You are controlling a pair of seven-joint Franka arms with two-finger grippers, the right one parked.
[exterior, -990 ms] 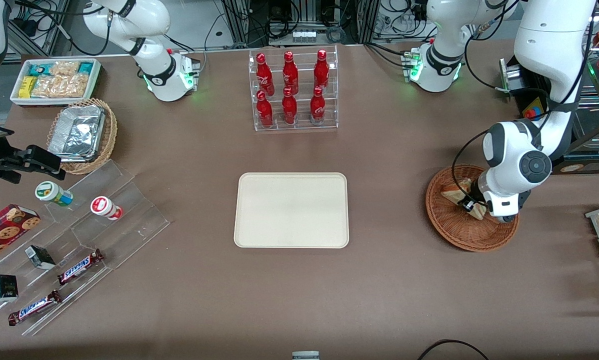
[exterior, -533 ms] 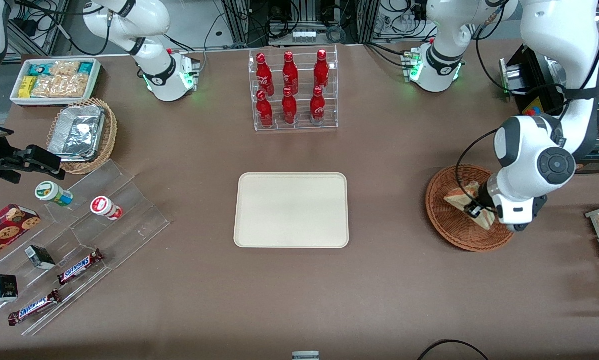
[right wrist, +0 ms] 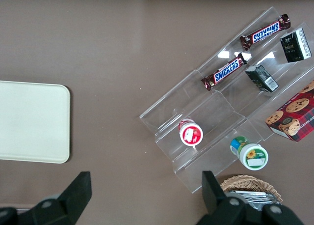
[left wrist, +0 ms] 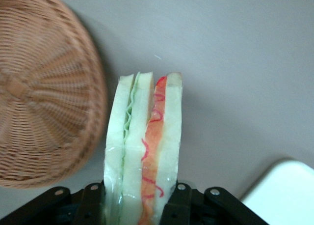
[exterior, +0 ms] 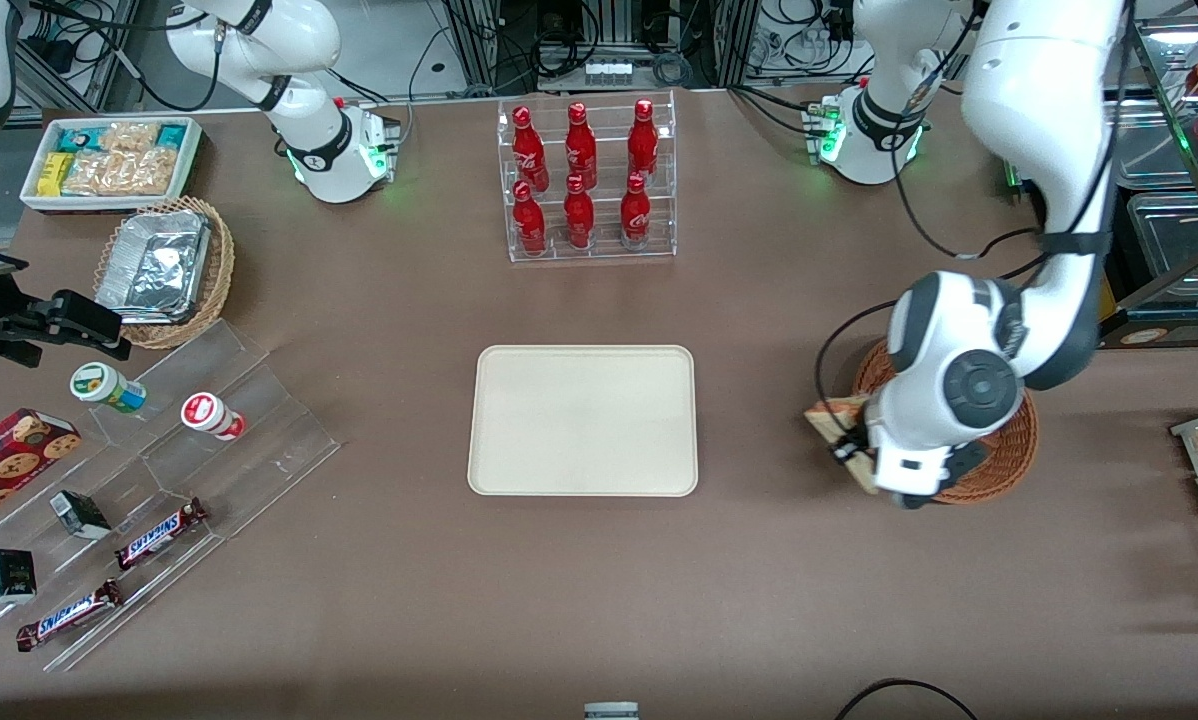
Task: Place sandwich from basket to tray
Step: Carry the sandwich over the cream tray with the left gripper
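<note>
My left gripper [exterior: 852, 452] is shut on the sandwich [exterior: 835, 424], a pale bread wedge with red and green filling layers, and holds it in the air just over the basket's rim on the tray's side. In the left wrist view the sandwich [left wrist: 144, 161] stands clamped between the two black fingers [left wrist: 180, 203], with the reddish-brown wicker basket [left wrist: 39, 92] beside it and a corner of the cream tray [left wrist: 282, 193] showing. The basket [exterior: 999, 460] is mostly hidden under my arm. The tray [exterior: 584, 420] lies empty mid-table.
A clear rack of red bottles [exterior: 586, 180] stands farther from the front camera than the tray. Toward the parked arm's end are a tan basket with a foil container [exterior: 164, 270], a white snack bin [exterior: 109, 160] and clear stepped shelves with snacks [exterior: 159, 480].
My left gripper has lifted the sandwich out of the basket and carried it sideways toward the tray, from inside the basket to just past its rim.
</note>
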